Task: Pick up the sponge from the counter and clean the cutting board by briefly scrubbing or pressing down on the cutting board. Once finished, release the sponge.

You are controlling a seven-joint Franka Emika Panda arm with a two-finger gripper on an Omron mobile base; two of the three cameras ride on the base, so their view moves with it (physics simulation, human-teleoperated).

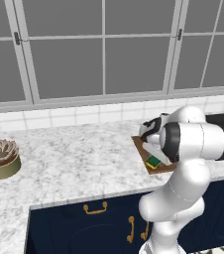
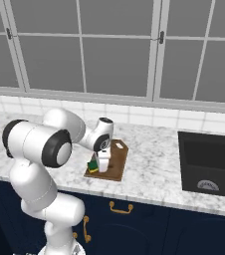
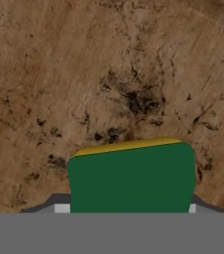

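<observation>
Reaching forward and down over the marbled worktop (image 1: 74, 163), a white robot arm holds its jaws low above the cutting board (image 2: 115, 160), a brown wooden rectangle lying near the front edge of the stone. The sponge (image 2: 93, 164), a small block with a dark green top over a yellow layer, sits on the near-left part of the board, right at the gripper (image 2: 100, 165).

From the hand camera, the sponge (image 3: 132, 177) lies across the bottom of the frame with its green face toward the lens and a thin yellow strip along its far edge, against stained wood grain. The jaws appear closed on the sponge from both sides, though the fingertips themselves are mostly hidden behind it. Whether the sponge is pressed flat onto the wood cannot be told.

From the left base camera, the arm's own elbow and forearm stand in front of much of the board (image 1: 144, 152), leaving just its left edge and the sponge (image 1: 154, 162) visible.

Further left on the worktop, well apart from the board, stands a potted succulent (image 1: 1, 158) in a low olive-coloured pot. To the right, a black sink (image 2: 210, 164) is set into the stone. Behind runs a white tiled wall under large grey-paned windows (image 2: 114, 47). Below the worktop are dark navy cabinets (image 2: 129, 219) with gold handles.
</observation>
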